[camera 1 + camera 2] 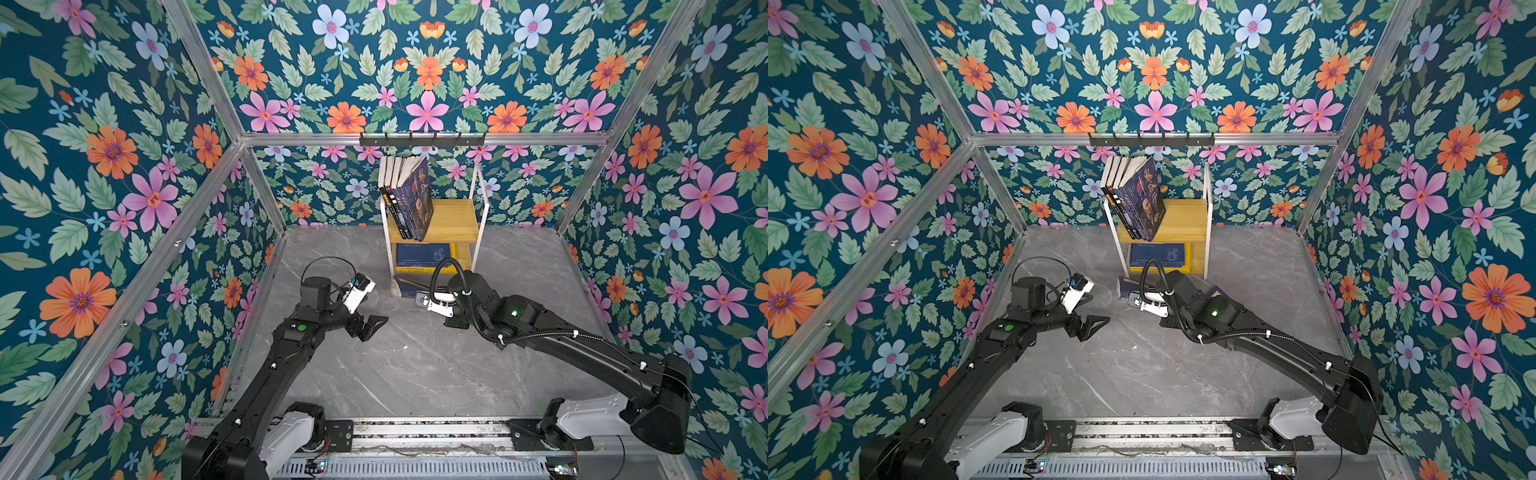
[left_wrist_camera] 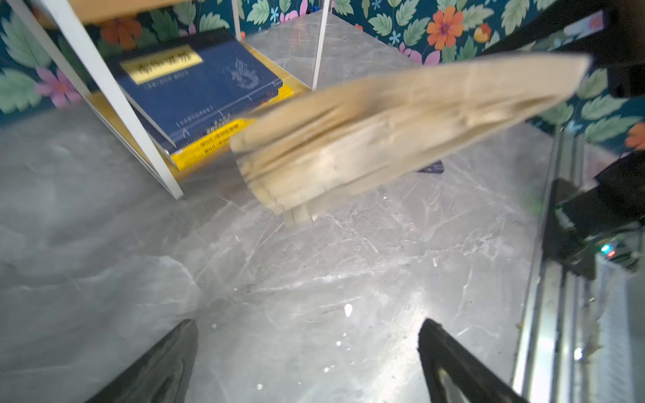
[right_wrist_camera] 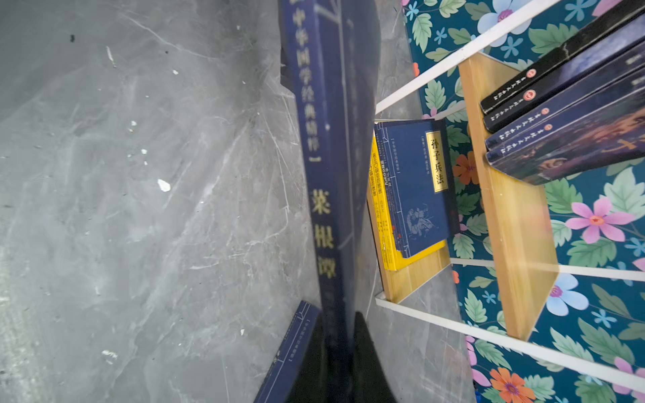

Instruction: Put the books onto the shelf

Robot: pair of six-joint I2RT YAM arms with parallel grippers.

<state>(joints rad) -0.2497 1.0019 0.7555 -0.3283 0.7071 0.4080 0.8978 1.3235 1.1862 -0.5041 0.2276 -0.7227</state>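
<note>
Navy book [image 3: 323, 167] clamped on edge in the right hand [image 3: 343, 335].
Shelf [image 3: 516, 223] stood just ahead, probably for sliding it in upright; left hand [image 2: 307, 322] hung open, empty.

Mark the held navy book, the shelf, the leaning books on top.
held navy book [image 3: 314, 139], right wrist view, on its spine.
shelf [image 1: 455, 220], in a top view, bare upper board.
leaning books [image 1: 419, 199], in a top view, outermost cover.

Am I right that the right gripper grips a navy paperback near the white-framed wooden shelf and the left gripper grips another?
No: the left wrist view shows the left gripper open and empty; the right gripper does grip the navy paperback near the white-framed wooden shelf.
</note>
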